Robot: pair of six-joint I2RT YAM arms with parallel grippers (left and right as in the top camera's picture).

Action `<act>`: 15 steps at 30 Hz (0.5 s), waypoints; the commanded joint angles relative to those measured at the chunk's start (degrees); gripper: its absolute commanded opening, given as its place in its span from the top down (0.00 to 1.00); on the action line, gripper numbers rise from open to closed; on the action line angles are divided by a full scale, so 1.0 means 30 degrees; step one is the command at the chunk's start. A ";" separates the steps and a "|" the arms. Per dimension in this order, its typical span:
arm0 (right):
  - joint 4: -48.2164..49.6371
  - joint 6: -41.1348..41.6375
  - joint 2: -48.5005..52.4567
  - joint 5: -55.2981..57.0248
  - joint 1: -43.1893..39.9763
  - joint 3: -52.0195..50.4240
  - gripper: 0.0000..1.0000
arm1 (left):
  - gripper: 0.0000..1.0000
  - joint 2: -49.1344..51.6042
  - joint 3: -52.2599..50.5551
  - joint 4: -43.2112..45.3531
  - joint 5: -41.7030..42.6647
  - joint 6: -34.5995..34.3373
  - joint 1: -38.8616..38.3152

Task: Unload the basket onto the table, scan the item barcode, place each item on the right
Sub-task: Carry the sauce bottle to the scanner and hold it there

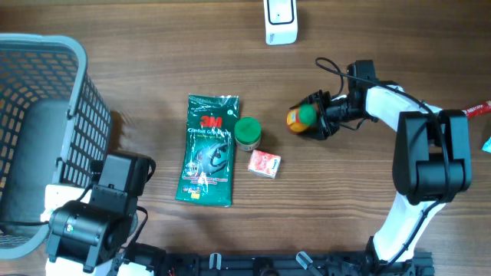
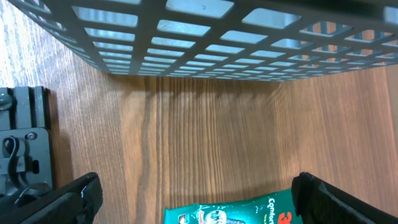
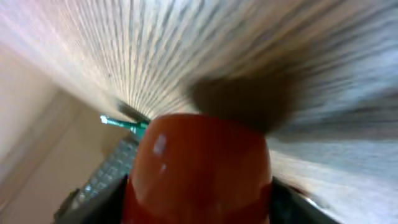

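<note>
The right gripper (image 1: 312,120) encloses the orange bottle (image 1: 295,121), which has its green cap upwards, right of centre, between both fingers. Whether the fingers clamp it cannot be determined. The left gripper (image 2: 196,186) stands wide open and empty, near left, between the grey basket (image 1: 46,115) and the green packet (image 1: 209,149).

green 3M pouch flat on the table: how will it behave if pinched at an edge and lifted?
The flat green 3M plastic pouch will probably flop and sag: it lies thin, with a wavy outline. Its printed film looks glossy, so it may slip in a pinch. Pushed, it should slide, not roll, and could nudge the round green-lidded jar beside it.
</note>
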 commanded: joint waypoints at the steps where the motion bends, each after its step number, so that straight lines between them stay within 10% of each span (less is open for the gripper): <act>1: 0.0758 -0.1457 0.1151 -0.1384 0.0204 -0.0306 0.50 | 0.00 -0.0036 0.0022 -0.0029 -0.0109 0.0022 0.0102; 15: 1.1227 -0.2718 0.0809 -1.3296 0.0211 -0.0291 0.69 | 0.00 -0.0036 0.0015 -0.0029 -0.0109 0.0022 0.0102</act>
